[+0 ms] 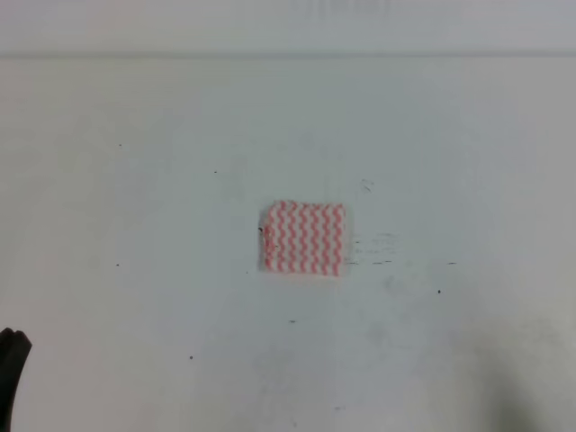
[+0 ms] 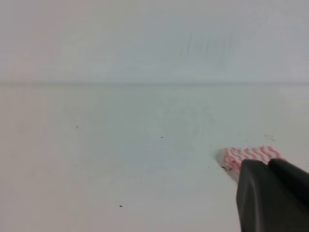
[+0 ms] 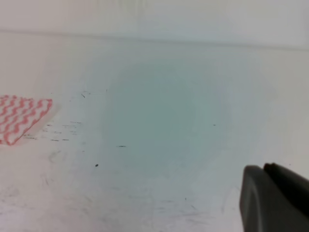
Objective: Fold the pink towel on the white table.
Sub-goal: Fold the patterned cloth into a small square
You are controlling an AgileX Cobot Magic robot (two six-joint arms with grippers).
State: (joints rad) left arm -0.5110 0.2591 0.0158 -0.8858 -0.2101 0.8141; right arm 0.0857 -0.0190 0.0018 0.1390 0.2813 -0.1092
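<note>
One towel [image 1: 304,238], pink-red/white zigzag, lying flat on table [image 1: 135,207] approx. mid-surface in high view; compact near-square shape, stripes running top to bottom, edges fairly even, small dark speck at its left edge. Table: plain white, scattered dark specks, faint scuff marks just right of towel and more in the near-right area; far edge shows as a pale line across top of view. Left gripper [image 2: 273,195]: in left wrist view, dark fingers at lower-right corner, two parts pressed side by side w/ only a thin seam btwn them, so jaws look closed together, nothing gripped; towel [image 2: 251,155] partly hidden behind the fingertip, only its far strip seen; whether finger touches cloth, can't tell. High view shows only a dark bit of left arm at lower-left frame edge, well apart from towel. Right gripper [image 3: 275,198]: right wrist view, dark fingers at lower-right corner, same thin seam, jaws look closed, nothing held; well apart from towel [image 3: 21,117], which sits at left edge of that view, partly cut off by frame, w/ scuffs beside it. Right arm not seen in high view. Both wrist views soft/blurred; fine detail of cloth layers not readable.
</note>
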